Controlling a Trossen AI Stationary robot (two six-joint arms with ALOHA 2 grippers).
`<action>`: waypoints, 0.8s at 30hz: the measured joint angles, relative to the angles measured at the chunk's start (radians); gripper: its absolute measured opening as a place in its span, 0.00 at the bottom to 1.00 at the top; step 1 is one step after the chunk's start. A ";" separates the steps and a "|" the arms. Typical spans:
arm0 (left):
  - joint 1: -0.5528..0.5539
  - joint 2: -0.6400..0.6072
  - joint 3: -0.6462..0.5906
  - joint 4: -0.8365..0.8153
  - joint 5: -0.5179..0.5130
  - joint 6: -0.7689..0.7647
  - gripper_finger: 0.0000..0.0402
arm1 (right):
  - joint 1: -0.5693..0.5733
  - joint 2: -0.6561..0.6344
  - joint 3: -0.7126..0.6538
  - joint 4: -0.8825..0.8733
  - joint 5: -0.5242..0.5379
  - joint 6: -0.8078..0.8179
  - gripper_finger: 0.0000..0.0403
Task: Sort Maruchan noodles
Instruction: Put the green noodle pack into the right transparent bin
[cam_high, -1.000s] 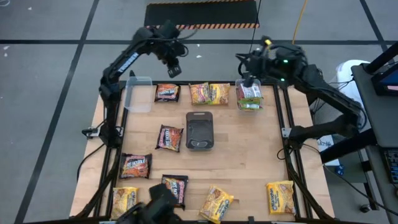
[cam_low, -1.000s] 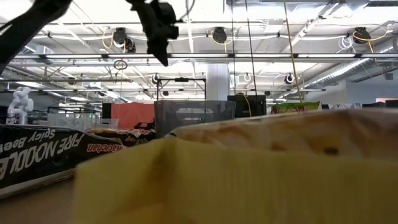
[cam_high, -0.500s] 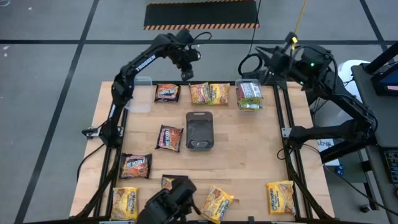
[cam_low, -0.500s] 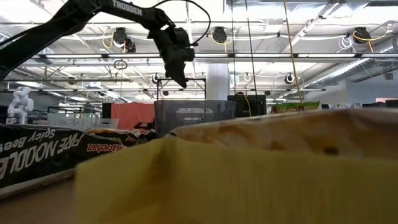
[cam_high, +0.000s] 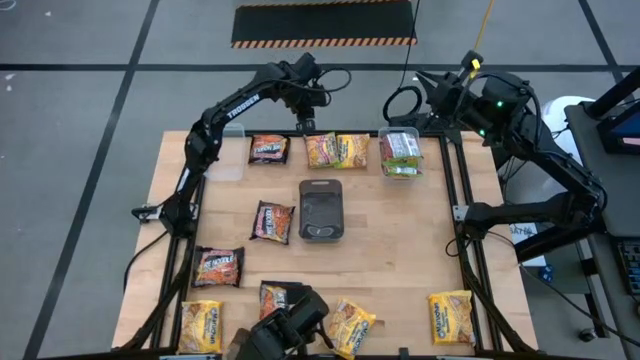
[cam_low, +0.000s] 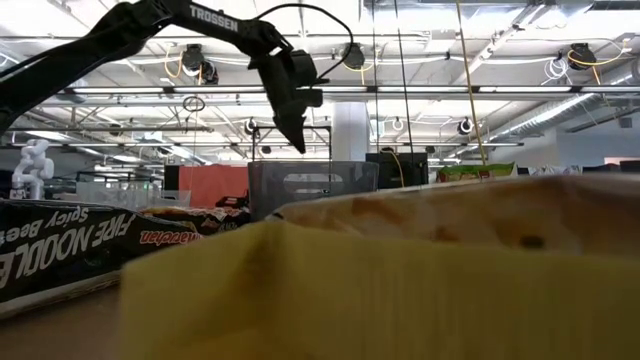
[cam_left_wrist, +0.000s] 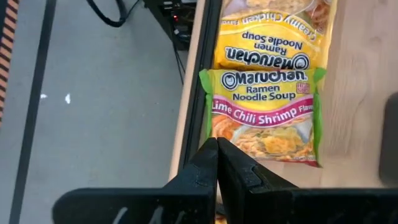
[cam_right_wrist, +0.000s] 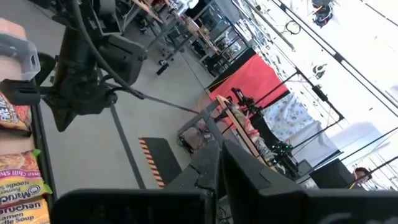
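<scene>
The Maruchan noodles lie scattered flat on the wooden table (cam_high: 400, 250). A brown packet (cam_high: 268, 149), a green-edged one (cam_high: 320, 150) and a yellow one (cam_high: 352, 150) sit in a row at the far edge. My left gripper (cam_high: 303, 122) hangs shut and empty above that edge, pointing down. In the left wrist view its tips (cam_left_wrist: 217, 146) stand just short of the green-edged packet (cam_left_wrist: 264, 121). My right gripper (cam_high: 428, 95) is raised and level beyond the far right corner, shut (cam_right_wrist: 217, 155) and empty.
A clear tub (cam_high: 401, 153) with packets stands at the far right, another clear tub (cam_high: 222, 155) at the far left. A dark tray (cam_high: 321, 210) is in the middle. More brown packets (cam_high: 272, 221) and yellow ones (cam_high: 450, 317) lie nearer. A yellow packet (cam_low: 350, 290) blocks most of the low view.
My left gripper has swung toward the table's right and come down, arriving over the far edge beside the green-edged packet, rolling a little as it went. My right gripper has drawn back from above the far right tub, past the table's far right corner. No packet has moved.
</scene>
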 joint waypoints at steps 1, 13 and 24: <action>-0.001 0.000 -0.017 0.014 0.000 0.000 0.02 | 0.000 0.000 0.000 0.000 0.000 0.000 0.04; -0.029 0.001 -0.115 0.020 -0.088 -0.055 0.02 | 0.000 0.000 0.000 -0.013 0.000 0.000 0.04; -0.073 0.000 -0.116 0.032 -0.163 -0.021 0.07 | 0.000 0.000 0.000 -0.013 0.000 0.000 0.04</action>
